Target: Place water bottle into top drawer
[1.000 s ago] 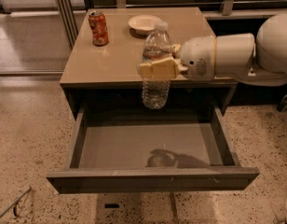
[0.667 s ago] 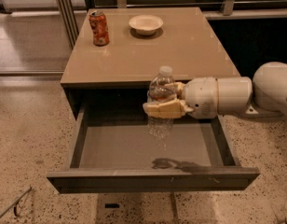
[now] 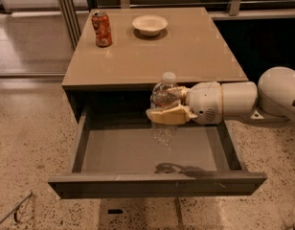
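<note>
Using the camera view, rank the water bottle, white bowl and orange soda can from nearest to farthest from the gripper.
The gripper hangs over the open top drawer.
1. Water bottle: held in the gripper.
2. White bowl: back of cabinet top, middle.
3. Orange soda can: back left corner.

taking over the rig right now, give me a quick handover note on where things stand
Gripper: shut on the bottle, reaching in from the right over the open drawer.
Bottle: upright, held above the drawer floor, apparently not touching it.
Done: drawer open, bottle grasped and positioned over it.
Left: lower the bottle to the drawer floor, release, pull the arm back.
Can and bowl sit at the back of the cabinet top; not part of the job.
</note>
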`<state>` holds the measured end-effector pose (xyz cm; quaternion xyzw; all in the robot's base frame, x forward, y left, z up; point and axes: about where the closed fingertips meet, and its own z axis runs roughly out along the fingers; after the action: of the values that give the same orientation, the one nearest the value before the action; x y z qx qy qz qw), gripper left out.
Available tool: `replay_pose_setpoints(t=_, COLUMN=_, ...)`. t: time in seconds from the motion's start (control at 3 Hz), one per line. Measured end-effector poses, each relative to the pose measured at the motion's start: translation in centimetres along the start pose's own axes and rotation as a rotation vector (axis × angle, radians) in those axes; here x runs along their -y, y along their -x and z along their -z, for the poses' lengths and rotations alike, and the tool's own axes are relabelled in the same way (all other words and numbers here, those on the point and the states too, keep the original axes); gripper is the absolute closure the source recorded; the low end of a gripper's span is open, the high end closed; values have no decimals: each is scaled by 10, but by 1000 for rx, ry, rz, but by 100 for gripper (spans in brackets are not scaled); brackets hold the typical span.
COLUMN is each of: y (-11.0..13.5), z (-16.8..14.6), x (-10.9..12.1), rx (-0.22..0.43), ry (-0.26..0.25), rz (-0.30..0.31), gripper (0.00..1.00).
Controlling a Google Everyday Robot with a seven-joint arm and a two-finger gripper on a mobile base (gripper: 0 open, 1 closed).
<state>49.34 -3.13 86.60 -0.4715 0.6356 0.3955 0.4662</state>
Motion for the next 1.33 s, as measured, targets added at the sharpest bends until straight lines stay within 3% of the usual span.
replay_pose_setpoints(t=0.33, y=-6, z=-4, x=2, rx=-28, ry=34, rz=68, gripper=100)
replay_pose_setpoints(t=0.67, y=-20, z=-10, x=15, rx=-48, ry=91, rz=175, gripper=100)
replay_pose_setpoints(t=1.0, y=-41, z=-20, x=37, rx=-19, ry=125, rz=242, gripper=100)
replay_pose_setpoints(t=1.33, y=-74, z=-30, x=56, rx=18, ry=125, rz=258, gripper=100)
